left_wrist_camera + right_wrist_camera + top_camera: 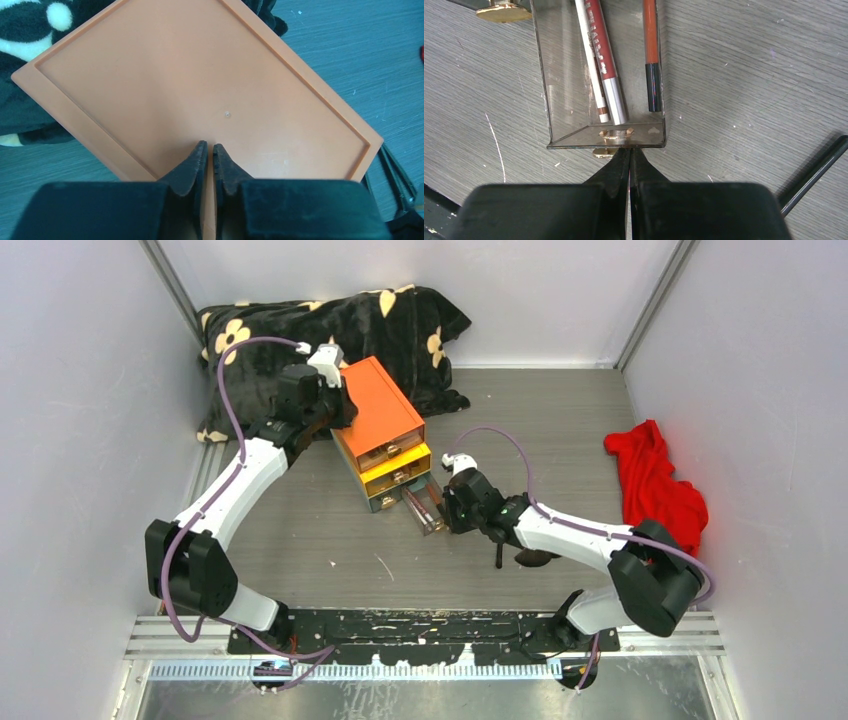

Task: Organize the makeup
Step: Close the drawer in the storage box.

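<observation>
Presently at the orange-topped plastic box with clear drawers [375, 400]. Pulled out of its bottom tier, toward the arm bases: a clear plastic drawer [564, 90] holding a red-and-silver tube [604, 55], a thin white pencil [590, 60] and an orange-red pencil with a black end [651, 60], all lying lengthwise along it.

Planted squarely at the drawer's outer end wall: the right gripper [629, 156], fingers closed to a sliver, tips against the small gold knob [603, 152]. Cannot tell whether pinching the knob's edge or only butting it. Long axis of the drawer pointing straight from those fingertips back into the box, so probably a straight push inward, with no sideways drift, to seat it. Right arm stretched low over the grey wood-grain table [330, 540], forearm near level, wrist in line with the drawer.

Lying on the table beyond the drawer's outer end, farther from the box: a slim black brush [814, 175], close under the right forearm and by far nearer that arm; likely next to be gathered.

Poised over the box's orange lid near an edge: the left gripper [210, 150], fingers nearly together with nothing between them. Seemingly placed to steady the box against a push, though contact with the lid unclear. Left arm reaching far, wrist tipped downward.
</observation>
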